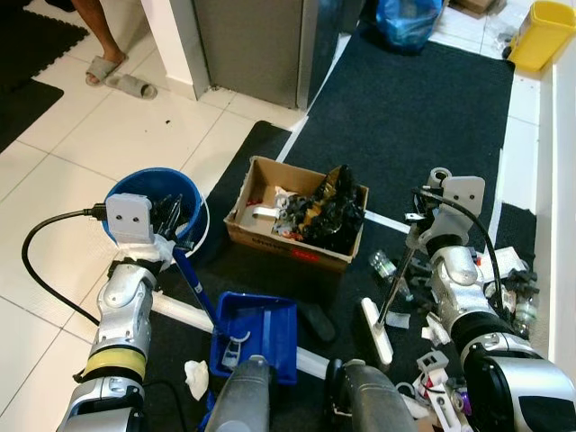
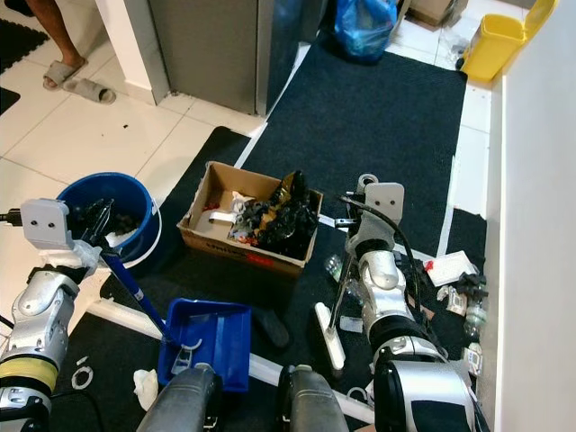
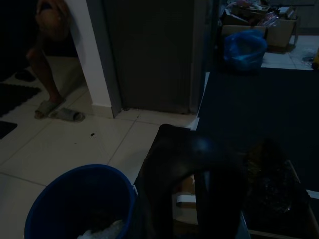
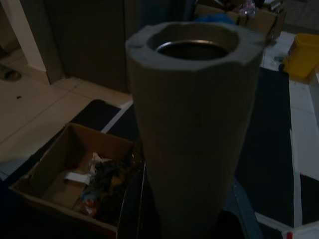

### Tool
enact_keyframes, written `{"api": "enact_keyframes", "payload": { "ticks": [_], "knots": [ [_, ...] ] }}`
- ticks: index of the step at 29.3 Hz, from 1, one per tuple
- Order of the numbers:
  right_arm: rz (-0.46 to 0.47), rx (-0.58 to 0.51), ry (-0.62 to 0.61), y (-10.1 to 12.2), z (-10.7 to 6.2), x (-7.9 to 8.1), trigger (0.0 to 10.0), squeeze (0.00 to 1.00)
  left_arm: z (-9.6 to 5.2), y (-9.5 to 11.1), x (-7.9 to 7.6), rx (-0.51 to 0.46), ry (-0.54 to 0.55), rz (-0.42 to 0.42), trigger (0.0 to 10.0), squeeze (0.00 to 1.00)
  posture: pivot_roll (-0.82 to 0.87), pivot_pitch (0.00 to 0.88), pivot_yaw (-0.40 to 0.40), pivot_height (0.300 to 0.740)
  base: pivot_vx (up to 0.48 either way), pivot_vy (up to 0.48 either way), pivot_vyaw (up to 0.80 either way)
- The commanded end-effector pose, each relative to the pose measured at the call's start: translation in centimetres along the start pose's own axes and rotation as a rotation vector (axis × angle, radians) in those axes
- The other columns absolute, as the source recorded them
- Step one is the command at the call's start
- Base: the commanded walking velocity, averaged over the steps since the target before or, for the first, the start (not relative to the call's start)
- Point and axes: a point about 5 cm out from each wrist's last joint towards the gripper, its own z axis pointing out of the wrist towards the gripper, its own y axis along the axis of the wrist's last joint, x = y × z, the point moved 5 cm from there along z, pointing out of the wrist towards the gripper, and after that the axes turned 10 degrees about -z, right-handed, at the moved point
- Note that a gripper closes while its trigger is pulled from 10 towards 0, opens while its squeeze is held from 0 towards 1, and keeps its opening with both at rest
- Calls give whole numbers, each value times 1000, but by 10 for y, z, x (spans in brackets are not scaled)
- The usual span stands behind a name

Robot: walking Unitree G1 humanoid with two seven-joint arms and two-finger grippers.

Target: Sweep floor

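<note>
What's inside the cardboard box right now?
The cardboard box holds a heap of black and mixed-colour rubbish on the side nearer the right arm, plus some white scraps. What lies under the heap is covered.

I see a cardboard box (image 1: pixel 297 220) of mixed clutter on the dark mat (image 1: pixel 423 117). Blue bucket (image 1: pixel 144 193) beside it on white tiles. Yellow bin (image 1: pixel 543 34) and blue bag (image 1: pixel 409 20) far back. A person's sandalled feet (image 1: pixel 117 76) stand by the grey cabinet (image 1: pixel 256 45).
</note>
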Motion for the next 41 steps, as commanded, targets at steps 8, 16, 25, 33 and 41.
{"api": "enact_keyframes", "payload": {
  "ticks": [8,16,25,33,41],
  "knots": [
    [-9,-24,-1,2,-4,0,10000,0,-4,28,30,-68,110,119,10000,0,178,231,-59,740,0,0,0],
    [-8,-21,5,-1,-6,1,10000,0,-6,56,50,-155,222,161,10000,0,174,240,-63,740,0,0,0],
    [-6,-27,6,1,-6,1,10000,0,-2,60,43,-203,212,107,10000,0,162,247,-71,740,0,0,0],
    [-12,-38,9,2,-7,0,10000,0,13,69,24,-248,169,81,10000,0,137,261,-82,740,0,0,0],
    [-20,-58,6,7,-9,-3,10000,0,25,65,6,-241,104,38,10000,0,86,311,-88,740,0,0,0]
  ]
}}
